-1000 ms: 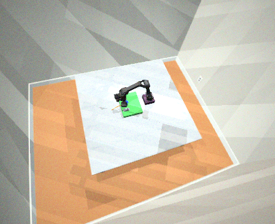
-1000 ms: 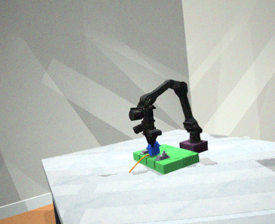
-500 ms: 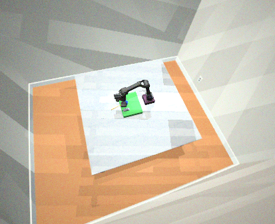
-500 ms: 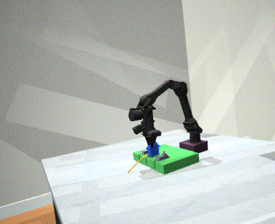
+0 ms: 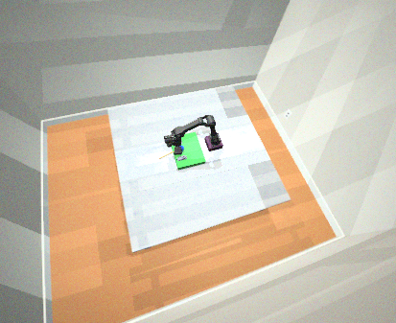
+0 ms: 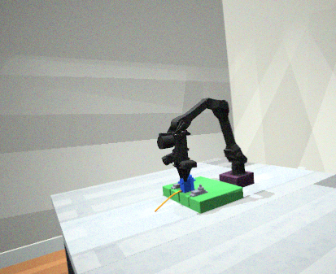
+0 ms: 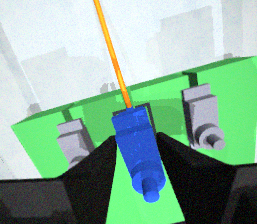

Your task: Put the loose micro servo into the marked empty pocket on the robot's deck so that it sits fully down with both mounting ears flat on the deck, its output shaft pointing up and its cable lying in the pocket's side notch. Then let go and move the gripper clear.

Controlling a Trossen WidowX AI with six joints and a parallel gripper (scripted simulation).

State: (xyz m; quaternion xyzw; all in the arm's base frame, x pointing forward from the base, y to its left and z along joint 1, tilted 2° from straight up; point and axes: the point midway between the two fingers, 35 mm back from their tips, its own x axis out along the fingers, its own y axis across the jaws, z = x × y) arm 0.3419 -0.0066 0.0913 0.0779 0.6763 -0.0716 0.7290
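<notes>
The blue micro servo (image 5: 181,148) (image 6: 186,184) (image 7: 134,142) is held between the fingers of my gripper (image 6: 185,176) (image 7: 136,138), which is shut on it. Its output shaft points up, at the end nearer the wrist camera. The servo stands higher than the grey servos beside it, its body largely above the green deck (image 5: 195,156) (image 6: 222,190) (image 7: 240,100). Part of the pocket's dark outline (image 7: 149,111) shows around its cable end; the rest is hidden. The servo lines up roughly with the grey ones. Its orange cable (image 5: 166,155) (image 6: 163,202) (image 7: 113,57) runs out over the deck's edge; whether it lies in the notch is unclear.
One grey servo (image 6: 175,186) (image 7: 72,137) sits in the deck on one side of the blue servo, and another grey servo (image 6: 198,191) (image 7: 203,111) on the other, both close to the fingers. The arm's dark purple base (image 5: 214,144) (image 6: 237,179) stands behind the deck.
</notes>
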